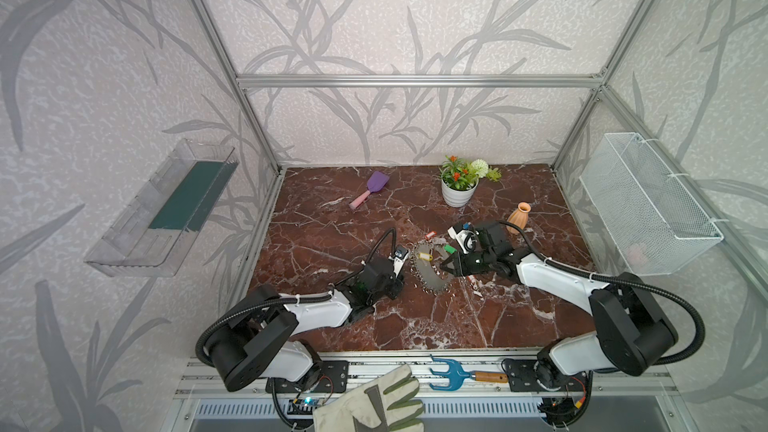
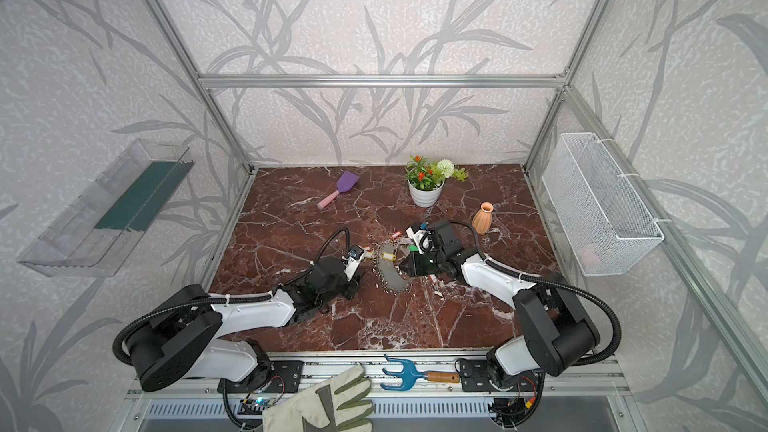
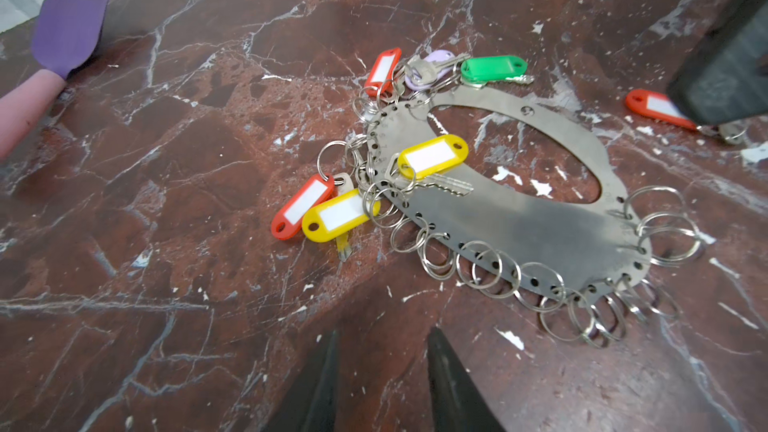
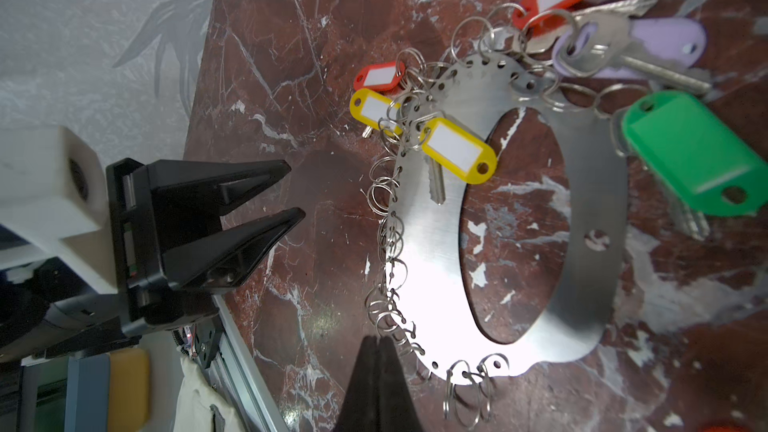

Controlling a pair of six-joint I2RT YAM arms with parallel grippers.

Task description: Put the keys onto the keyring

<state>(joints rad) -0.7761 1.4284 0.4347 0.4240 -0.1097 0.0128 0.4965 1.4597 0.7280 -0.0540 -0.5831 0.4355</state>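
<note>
**One red key (image 3: pixel 652 108) off the keyring (image 3: pixel 519 218)**

My left hand (image 3: pixel 383 332) hangs low over the table (image 3: pixel 166 201), jaws apart and empty. It faces the keys (image 3: pixel 432 155) hooked on, I judge to steady them. The keyring lies flat mid-table. My right hand (image 4: pixel 376 340), clenched shut on nothing I can see, sits at its ringed edge, near the loose key.

I see grey leaf-patterned wallpaper (image 1: pixel 374 14) behind an aluminium frame (image 1: pixel 415 81), a red-brown marble tabletop (image 1: pixel 332 222), a clear shelf (image 1: pixel 158 209) on the left wall and a white wire basket (image 1: pixel 648 201) on the right.
</note>
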